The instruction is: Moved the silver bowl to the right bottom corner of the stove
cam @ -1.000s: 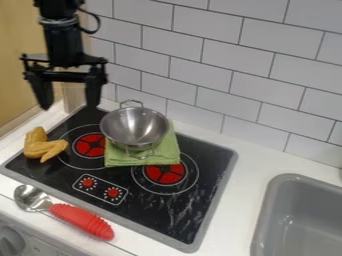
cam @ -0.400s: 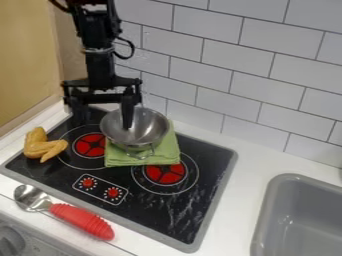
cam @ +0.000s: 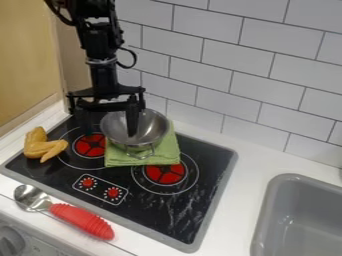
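Note:
My gripper (cam: 109,125) hangs open at the bowl's left side, its right finger down inside the bowl and its left finger outside, over the back left of the stove. The silver bowl (cam: 152,131) stands upright on a folded green cloth (cam: 163,155), which lies on the black stove (cam: 175,212) partly between the two right-hand and left-hand red burners. The stove's bottom right corner has pale scuff marks on its surface.
Yellow toy chicken pieces (cam: 41,146) lie at the stove's left edge. A spoon with a red handle (cam: 81,220) lies along the front edge. At the right is a grey sink (cam: 265,210); a tiled wall (cam: 200,75) rises behind.
The gripper has moved right and down from the upper left, so one finger has come inside the bowl. The bowl and cloth have stayed where they were.

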You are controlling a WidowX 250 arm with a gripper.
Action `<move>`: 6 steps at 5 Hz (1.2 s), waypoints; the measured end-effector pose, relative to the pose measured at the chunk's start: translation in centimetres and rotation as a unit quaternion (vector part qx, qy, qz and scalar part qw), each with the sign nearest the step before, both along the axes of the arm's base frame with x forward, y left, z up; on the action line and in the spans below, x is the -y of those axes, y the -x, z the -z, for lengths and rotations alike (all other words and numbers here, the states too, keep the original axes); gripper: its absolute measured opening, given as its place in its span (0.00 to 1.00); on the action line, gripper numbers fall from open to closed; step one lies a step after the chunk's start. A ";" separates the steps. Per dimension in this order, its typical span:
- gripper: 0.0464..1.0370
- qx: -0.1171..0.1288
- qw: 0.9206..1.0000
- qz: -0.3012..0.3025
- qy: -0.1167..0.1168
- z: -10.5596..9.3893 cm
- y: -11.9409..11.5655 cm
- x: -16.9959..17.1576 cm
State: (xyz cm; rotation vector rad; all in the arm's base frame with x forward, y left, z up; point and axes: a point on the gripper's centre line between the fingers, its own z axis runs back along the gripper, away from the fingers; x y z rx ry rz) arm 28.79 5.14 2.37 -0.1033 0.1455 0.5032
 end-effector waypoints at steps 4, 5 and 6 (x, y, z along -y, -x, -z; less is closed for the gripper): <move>0.11 0.003 1.000 -0.016 0.000 0.2 -0.4 0.2; 0.03 0.022 1.000 -0.008 0.018 -0.5 -0.7 0.3; 0.01 0.041 0.999 0.007 0.033 -1.4 -0.9 0.8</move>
